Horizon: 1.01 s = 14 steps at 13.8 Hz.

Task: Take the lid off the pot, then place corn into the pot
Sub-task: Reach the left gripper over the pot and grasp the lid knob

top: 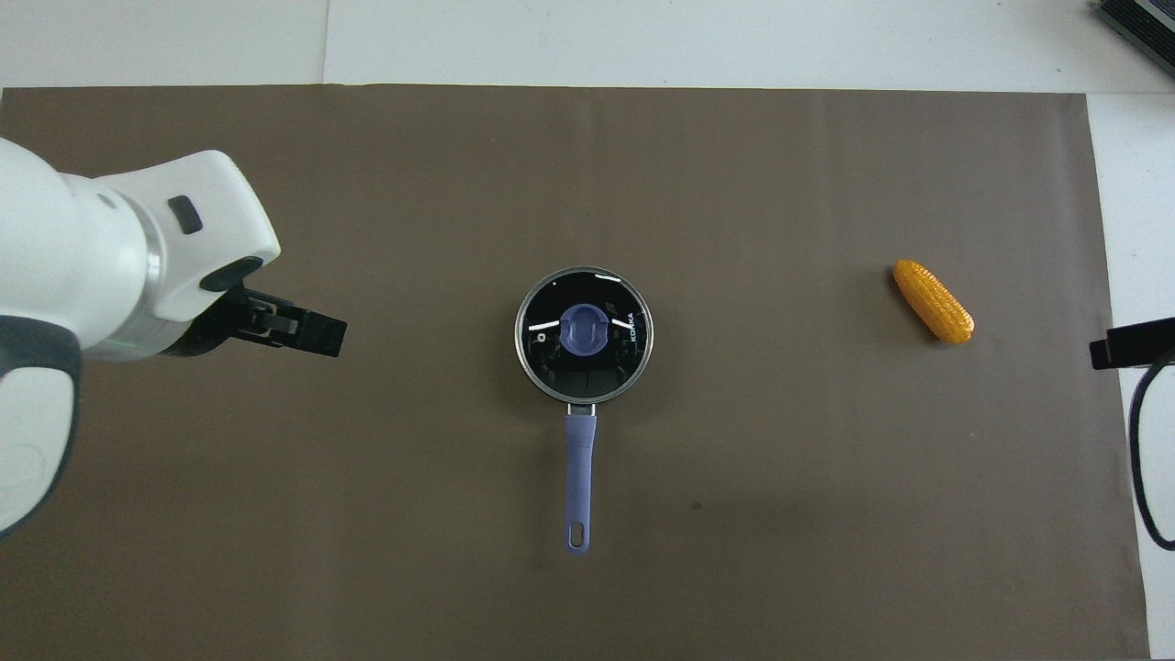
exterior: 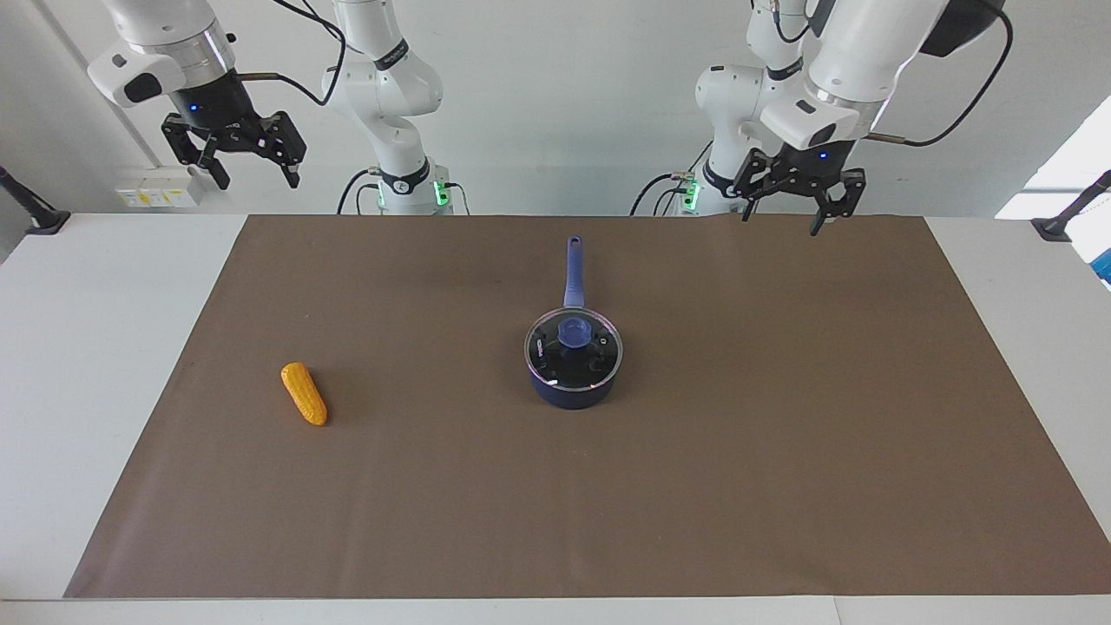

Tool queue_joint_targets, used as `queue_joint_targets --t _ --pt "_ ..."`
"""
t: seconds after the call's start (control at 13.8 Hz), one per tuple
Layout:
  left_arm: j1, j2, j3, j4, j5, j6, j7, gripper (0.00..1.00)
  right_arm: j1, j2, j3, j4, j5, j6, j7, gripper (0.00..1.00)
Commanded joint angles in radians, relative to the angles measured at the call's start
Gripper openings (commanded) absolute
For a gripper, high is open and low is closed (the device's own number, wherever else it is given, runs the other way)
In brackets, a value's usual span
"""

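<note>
The navy pot (exterior: 573, 389) (top: 531, 363) stands mid-mat, its light-blue handle (exterior: 574, 271) (top: 578, 482) pointing toward the robots. The glass lid (exterior: 599, 358) (top: 551, 308) with its blue knob (exterior: 574, 332) (top: 585, 330) sits on it. The orange corn (exterior: 304, 393) (top: 933, 300) lies on the mat toward the right arm's end. My left gripper (exterior: 785, 215) (top: 317, 332) is open and empty, high over the mat between the pot and the left arm's end. My right gripper (exterior: 252, 172) (top: 1111, 347) is open, empty and waits high over the table's right-arm end.
A brown mat (exterior: 781, 451) (top: 367, 505) covers most of the white table (exterior: 87, 347). A black cable (top: 1143, 459) loops at the right arm's end.
</note>
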<state>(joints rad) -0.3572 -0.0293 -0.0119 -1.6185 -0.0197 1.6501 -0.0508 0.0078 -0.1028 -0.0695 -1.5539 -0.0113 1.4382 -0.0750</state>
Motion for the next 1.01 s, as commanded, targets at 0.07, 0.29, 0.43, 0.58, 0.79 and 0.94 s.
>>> queue_joint_targets --t 0.07,0.29,0.43,0.58,0.79,0.94 --pt "-0.103 0.034 0.015 -0.047 0.001 0.106 -0.167 1.00 -0.006 -0.011 0.002 -0.014 0.010 0.010 -0.022 1.00" --pt "-0.172 0.089 0.017 -0.046 0.012 0.180 -0.300 1.00 -0.006 -0.011 0.002 -0.014 0.010 0.010 -0.022 1.00" --pt "-0.212 0.141 0.017 -0.035 0.014 0.223 -0.368 1.00 -0.006 -0.011 0.002 -0.014 0.010 0.010 -0.022 1.00" --pt "-0.255 0.192 0.017 -0.031 0.039 0.263 -0.429 1.00 -0.006 -0.011 0.002 -0.014 0.010 0.010 -0.022 1.00" --pt "-0.290 0.267 0.015 -0.014 0.075 0.354 -0.536 1.00 -0.006 -0.011 0.002 -0.014 0.010 0.010 -0.022 1.00" --pt "-0.314 0.302 0.015 -0.012 0.078 0.367 -0.566 1.00 -0.006 -0.011 0.002 -0.014 0.010 0.010 -0.022 1.00"
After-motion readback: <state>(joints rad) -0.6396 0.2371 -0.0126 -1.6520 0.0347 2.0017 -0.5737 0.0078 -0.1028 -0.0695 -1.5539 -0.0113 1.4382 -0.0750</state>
